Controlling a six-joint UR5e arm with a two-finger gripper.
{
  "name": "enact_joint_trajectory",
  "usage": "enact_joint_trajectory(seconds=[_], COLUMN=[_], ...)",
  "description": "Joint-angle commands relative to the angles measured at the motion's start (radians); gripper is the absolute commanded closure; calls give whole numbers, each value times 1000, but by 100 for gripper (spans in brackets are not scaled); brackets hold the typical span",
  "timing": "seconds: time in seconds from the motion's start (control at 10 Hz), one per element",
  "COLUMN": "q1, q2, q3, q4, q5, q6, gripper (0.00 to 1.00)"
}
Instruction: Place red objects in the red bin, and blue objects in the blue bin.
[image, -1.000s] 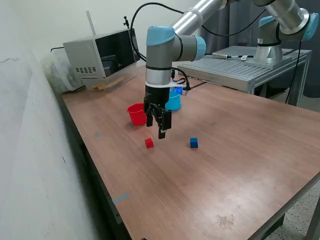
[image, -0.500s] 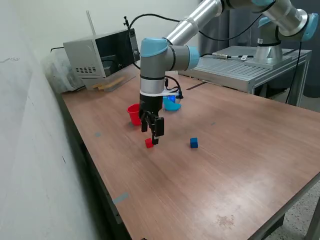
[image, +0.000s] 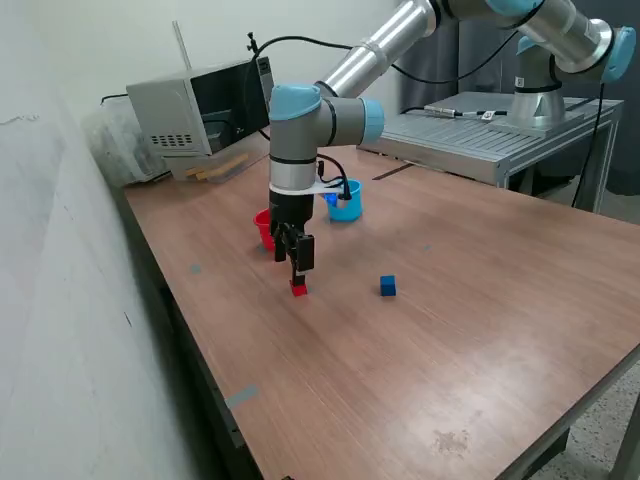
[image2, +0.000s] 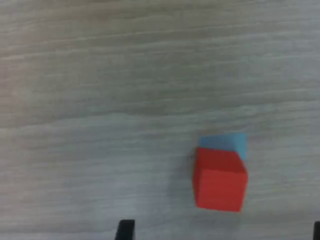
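Note:
A small red cube (image: 298, 288) lies on the wooden table, and my gripper (image: 299, 270) hangs straight above it, fingers pointing down. In the wrist view the red cube (image2: 220, 179) sits on the wood with a pale blue patch (image2: 226, 141) beside it. Two fingertips (image2: 125, 230) show far apart at the picture's edge, so my gripper (image2: 221, 232) is open and holds nothing. A dark blue cube (image: 388, 287) rests further to the exterior view's right. The red bin (image: 264, 228) stands just behind my gripper, partly hidden by it. The blue bin (image: 347, 203) stands behind and to the right.
A microwave (image: 200, 112) and some wooden strips (image: 215, 168) sit at the table's far corner. A metal bench (image: 490, 135) carries the arm's base behind the table. A wall (image: 60, 300) runs along the exterior view's left side.
The arm has swung towards the exterior view's left and come down, so the gripper went from beside the bins to just over the red cube. The cubes and bins stayed put.

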Motion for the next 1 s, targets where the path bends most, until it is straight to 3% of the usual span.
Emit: enact_joint_trajectory(seconds=[0.0, 0.7, 0.8, 0.9], q1=[-9, -8, -8, -8], q2=[1, 1, 1, 1], q3=[15, 53, 55, 55], q4=[-15, -33, -33, -33], q5=[1, 6, 6, 6], q6=[-7, -7, -7, -7], gripper=[0, 0, 100, 100])
